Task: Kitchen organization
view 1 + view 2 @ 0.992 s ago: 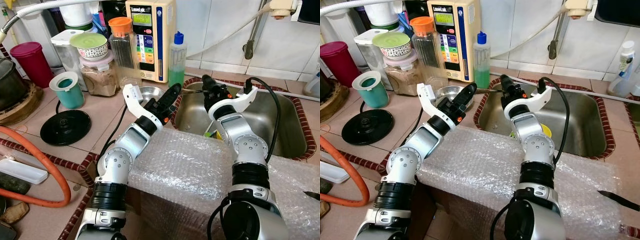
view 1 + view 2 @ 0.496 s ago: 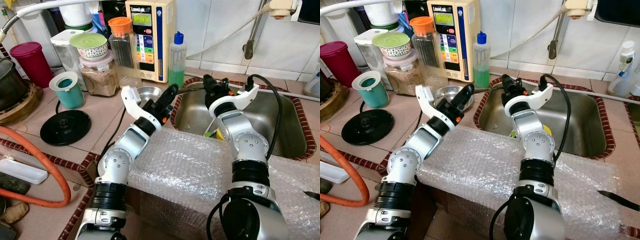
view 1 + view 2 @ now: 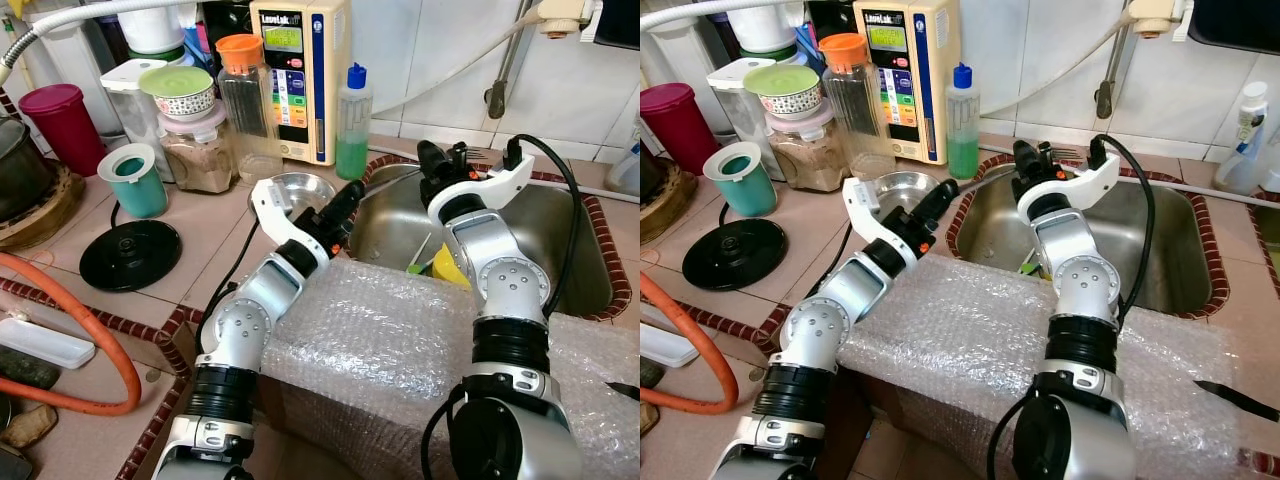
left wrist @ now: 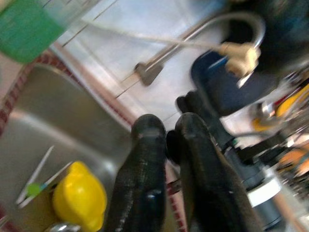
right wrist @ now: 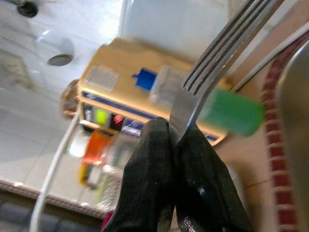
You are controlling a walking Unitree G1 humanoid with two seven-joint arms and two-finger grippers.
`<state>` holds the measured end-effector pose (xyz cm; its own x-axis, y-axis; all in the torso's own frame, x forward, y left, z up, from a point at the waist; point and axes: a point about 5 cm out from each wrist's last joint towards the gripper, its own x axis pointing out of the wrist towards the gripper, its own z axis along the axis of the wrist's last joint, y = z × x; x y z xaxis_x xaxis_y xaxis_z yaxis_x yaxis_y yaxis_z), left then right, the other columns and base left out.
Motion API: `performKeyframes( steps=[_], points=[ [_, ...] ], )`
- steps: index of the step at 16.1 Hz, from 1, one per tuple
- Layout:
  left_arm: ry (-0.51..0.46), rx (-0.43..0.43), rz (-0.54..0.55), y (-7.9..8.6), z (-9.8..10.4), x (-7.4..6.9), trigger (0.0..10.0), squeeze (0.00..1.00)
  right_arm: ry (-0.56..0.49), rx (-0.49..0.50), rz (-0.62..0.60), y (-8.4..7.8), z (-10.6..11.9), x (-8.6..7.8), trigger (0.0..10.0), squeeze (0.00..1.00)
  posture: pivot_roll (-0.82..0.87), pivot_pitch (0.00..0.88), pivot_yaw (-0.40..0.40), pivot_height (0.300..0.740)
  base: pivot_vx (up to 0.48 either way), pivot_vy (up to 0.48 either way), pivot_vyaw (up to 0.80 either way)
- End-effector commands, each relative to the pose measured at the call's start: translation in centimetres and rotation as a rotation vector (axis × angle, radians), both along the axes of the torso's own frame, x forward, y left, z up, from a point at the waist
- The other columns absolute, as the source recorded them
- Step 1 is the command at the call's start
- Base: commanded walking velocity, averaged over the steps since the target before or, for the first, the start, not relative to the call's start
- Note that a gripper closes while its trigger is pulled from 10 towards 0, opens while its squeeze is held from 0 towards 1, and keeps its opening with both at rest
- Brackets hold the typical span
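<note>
Fork (image 5: 215,63): pinched near its neck between the fingers of the right gripper (image 5: 176,145), tines pointing away from the wrist; in the head views it sits above the far left part of the sink.
Right gripper: clamped on the fork, raised over the back rim of the steel sink (image 3: 575,260), near the tiled wall.
Left gripper (image 3: 343,205): fingers closed on the end of the fork's handle, held over the sink's left rim, just beside the small steel bowl (image 3: 295,187).
Sink contents: a yellow object (image 4: 79,198) and some thin white sticks with a green bit (image 4: 34,179) lie at the near side of the basin.
Bubble wrap (image 3: 400,350): draped over the counter edge in front of the sink, under both arms.
Counter behind the bowl: green dish-soap bottle with blue cap (image 3: 354,120), beige water machine (image 3: 300,75), orange-lidded clear jar (image 3: 243,95), jar of brown powder (image 3: 195,150).
Counter to the left: teal cup (image 3: 135,178), black round kettle base (image 3: 130,253), maroon container (image 3: 60,125), orange hose (image 3: 90,320).
</note>
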<state>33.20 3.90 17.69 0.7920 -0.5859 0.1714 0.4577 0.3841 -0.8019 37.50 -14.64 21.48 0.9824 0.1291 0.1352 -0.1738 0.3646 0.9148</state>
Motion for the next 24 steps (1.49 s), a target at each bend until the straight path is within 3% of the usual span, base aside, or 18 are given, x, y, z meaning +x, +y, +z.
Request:
performKeyframes(
  steps=[1,3,4,6,9,10,12,13,14,15,18,20,23,24],
  points=[
    [0.013,-0.033,-0.017,-1.8,0.1,-0.5,10.0,1.0,-0.029,-0.048,-0.087,-1.7,1.0,-0.1,0.0,0.0,-0.05,0.0,0.061,0.74,0.0,0.0,0.0],
    [-0.027,0.038,-0.015,-1.5,0.0,-0.6,10.0,1.0,-0.038,-0.167,-0.157,-2.8,1.2,0.0,0.0,0.0,-0.05,0.0,0.067,0.74,0.0,0.0,0.0],
    [-0.093,0.131,-0.018,-1.3,0.0,-0.9,10.0,1.0,-0.049,-0.335,-0.202,-3.8,1.1,0.0,0.0,0.0,-0.04,0.0,0.069,0.74,0.0,0.0,0.0],
    [-0.199,0.29,-0.018,-1.0,-0.3,-1.4,10.0,1.0,-0.036,-0.523,-0.254,-5.0,0.2,-0.2,0.0,0.0,-0.04,0.0,0.07,0.74,0.0,0.0,0.0],
    [-0.288,0.443,0.023,-0.1,-0.7,-1.4,10.0,1.0,-0.044,-0.98,-0.304,-6.7,-0.9,-0.2,0.0,0.0,-0.03,0.0,0.06,0.74,0.0,0.0,0.0],
    [-0.297,0.455,0.037,0.0,-0.8,-1.3,10.0,1.0,-0.05,-1.045,-0.303,-7.0,-1.2,-0.2,0.0,0.0,-0.03,0.0,0.06,0.74,0.0,0.0,0.0],
    [-0.341,0.523,0.051,0.1,-0.9,-1.5,10.0,1.0,-0.043,-1.338,-0.294,-7.6,-2.3,-0.2,0.0,0.0,-0.03,0.0,0.058,0.74,0.0,0.0,0.0],
    [-0.339,0.539,0.053,0.1,-1.1,-1.6,10.0,1.0,-0.034,-1.412,-0.286,-8.0,-2.8,-0.2,0.0,0.0,-0.02,0.0,0.057,0.74,0.0,0.0,0.0],
    [-0.376,0.626,0.046,0.1,-1.7,-1.9,10.0,1.0,-0.003,-1.519,-0.267,-8.7,-3.8,-0.3,0.0,0.0,-0.02,0.0,0.059,0.74,0.0,0.0,0.0],
    [-0.352,0.654,0.051,0.2,-2.4,-2.0,10.0,1.0,0.027,-1.588,-0.239,-9.1,-4.7,-0.3,0.0,0.0,-0.02,0.0,0.064,0.74,0.0,0.0,0.0],
    [-0.327,0.713,0.083,0.7,-3.3,-1.9,10.0,1.0,0.074,-1.695,-0.229,-9.6,-5.9,-0.3,0.0,0.0,0.0,0.0,0.07,0.74,0.0,0.0,0.0],
    [-0.313,0.731,0.103,1.1,-3.7,-1.9,10.0,1.0,0.111,-1.713,-0.236,-9.9,-6.3,-0.3,0.0,0.0,0.01,0.0,0.074,0.74,0.0,0.0,0.0],
    [-0.318,0.751,0.126,1.7,-3.8,-1.9,10.0,1.0,0.169,-1.665,-0.224,-10.4,-6.9,-0.2,0.0,0.0,0.02,0.0,0.076,0.74,0.0,0.0,0.0],
    [-0.315,0.757,0.164,2.1,-3.5,-1.4,10.0,1.0,0.214,-1.609,-0.187,-10.6,-7.5,-0.2,0.0,0.0,0.03,0.0,0.072,0.74,0.0,0.0,0.0]
  ],
)
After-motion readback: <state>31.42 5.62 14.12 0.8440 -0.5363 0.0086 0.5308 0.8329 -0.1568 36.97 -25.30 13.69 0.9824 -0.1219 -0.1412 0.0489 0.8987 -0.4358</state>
